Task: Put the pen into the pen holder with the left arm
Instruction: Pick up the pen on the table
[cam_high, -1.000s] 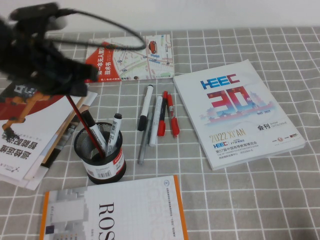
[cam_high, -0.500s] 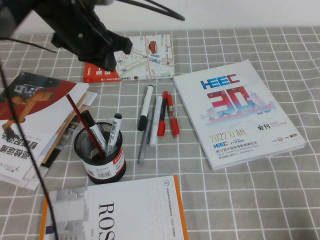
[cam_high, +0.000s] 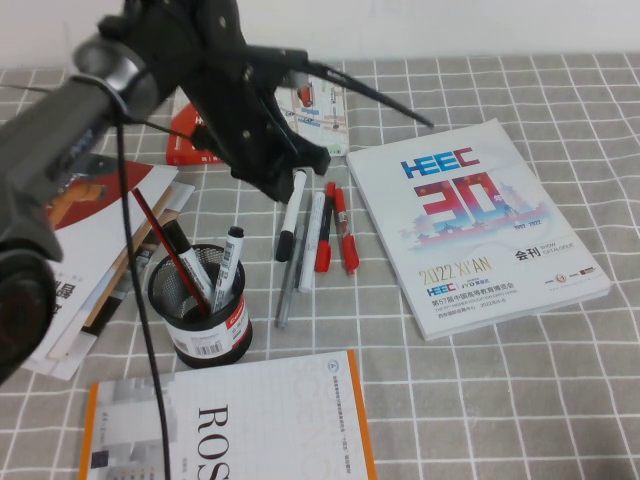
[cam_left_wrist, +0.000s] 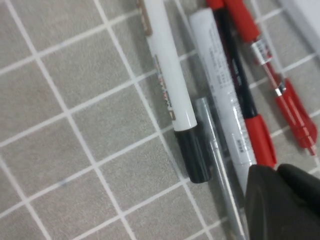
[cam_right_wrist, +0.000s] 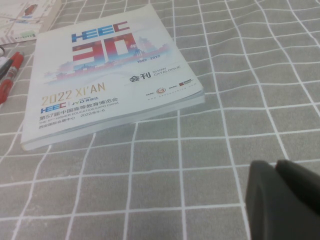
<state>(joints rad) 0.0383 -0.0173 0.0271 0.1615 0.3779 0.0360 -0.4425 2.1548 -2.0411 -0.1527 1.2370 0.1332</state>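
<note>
The pen (cam_high: 291, 214), a thick marker with a white barrel and black ends, lies on the checked cloth at the left of a row of pens. It also shows in the left wrist view (cam_left_wrist: 169, 80). The black mesh pen holder (cam_high: 200, 308) stands in front of it to the left, with a red pencil and two markers inside. My left gripper (cam_high: 298, 166) hangs well above the pens, shut and empty; its tips show in the left wrist view (cam_left_wrist: 276, 171). My right gripper (cam_right_wrist: 276, 167) is shut and empty over bare cloth, outside the high view.
Beside the pen lie a slim white pen (cam_high: 314, 238), a grey pen (cam_high: 287, 282) and two red pens (cam_high: 338, 232). A HEEC booklet (cam_high: 478, 225) lies to the right, a map leaflet (cam_high: 320, 125) behind, a ROS book (cam_high: 235, 420) in front, and stacked papers (cam_high: 55, 280) at the left.
My left arm has swung from the far left to the right and down, and its gripper now hangs well above the pens. The pens and holder have not moved.
</note>
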